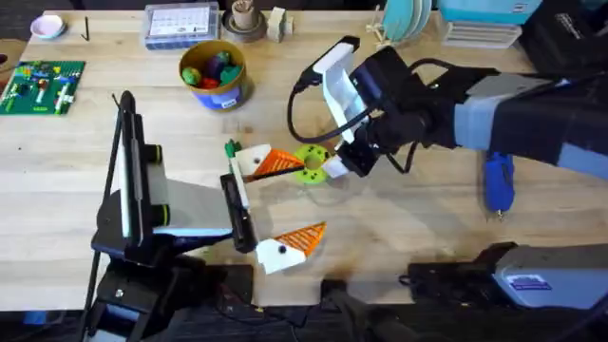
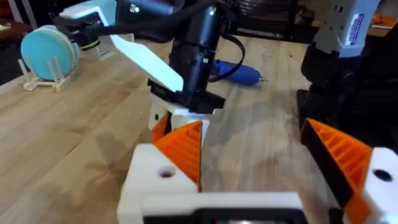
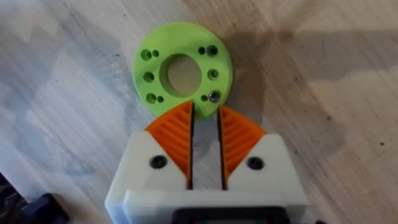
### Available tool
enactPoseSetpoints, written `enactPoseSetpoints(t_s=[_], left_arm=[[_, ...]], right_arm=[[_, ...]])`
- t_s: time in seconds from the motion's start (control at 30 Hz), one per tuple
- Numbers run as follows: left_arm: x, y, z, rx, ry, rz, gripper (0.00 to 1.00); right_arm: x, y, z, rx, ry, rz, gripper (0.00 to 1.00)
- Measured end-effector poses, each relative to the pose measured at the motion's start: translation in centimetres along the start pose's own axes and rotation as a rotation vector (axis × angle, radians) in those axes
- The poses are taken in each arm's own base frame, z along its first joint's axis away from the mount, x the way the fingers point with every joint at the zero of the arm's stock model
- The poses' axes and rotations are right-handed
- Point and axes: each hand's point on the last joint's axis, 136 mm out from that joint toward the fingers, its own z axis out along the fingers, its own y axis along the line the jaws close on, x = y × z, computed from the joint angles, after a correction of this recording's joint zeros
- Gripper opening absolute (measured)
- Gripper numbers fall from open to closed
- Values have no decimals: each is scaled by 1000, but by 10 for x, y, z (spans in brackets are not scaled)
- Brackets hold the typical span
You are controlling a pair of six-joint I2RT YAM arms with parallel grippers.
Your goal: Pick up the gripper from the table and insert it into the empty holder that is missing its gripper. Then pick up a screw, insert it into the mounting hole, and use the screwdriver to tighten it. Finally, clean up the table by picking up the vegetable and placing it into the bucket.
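My right gripper (image 1: 334,169) hangs low over a bright green disc with holes (image 3: 180,68), its orange fingertips (image 3: 177,124) at the disc's rim and a narrow gap apart, with nothing between them. A small metal screw (image 3: 213,96) sits in one of the disc's holes. My left gripper (image 1: 306,198) is open wide, both white fingers (image 2: 180,152) carrying orange wedges, and the disc lies near its far finger. The green vegetable (image 1: 231,148) lies beside that finger. The bucket (image 1: 214,74) stands behind. The blue screwdriver (image 1: 498,180) lies at the right. The loose gripper and the empty holder are out of view.
A green circuit board (image 1: 43,85) lies at the far left. A clear parts box (image 1: 180,24), a wooden cup (image 1: 244,19) and a rack of teal plates (image 1: 404,19) line the back edge. Bare wood lies between my two arms at the front.
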Motion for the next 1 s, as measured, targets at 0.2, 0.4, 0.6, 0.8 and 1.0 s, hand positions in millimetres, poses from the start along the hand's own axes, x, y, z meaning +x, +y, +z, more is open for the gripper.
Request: enactPoseSetpoints(t_s=[0.2, 0.4, 0.6, 0.8, 1.0], left_arm=[[0, 0, 0, 0, 0, -1, 994], [0, 0, 0, 0, 0, -1, 993], [0, 0, 0, 0, 0, -1, 993], [1, -1, 0, 3, 2, -4, 993], [1, -1, 0, 4, 2, -4, 993]], right_arm=[[-1, -1, -2, 8, 3, 0, 287], [-8, -3, -10, 27, -30, -10, 329], [-17, -4, -11, 34, -66, -3, 399], [-22, -5, -11, 39, -86, -5, 458], [-19, -7, -4, 34, -67, 2, 454]])
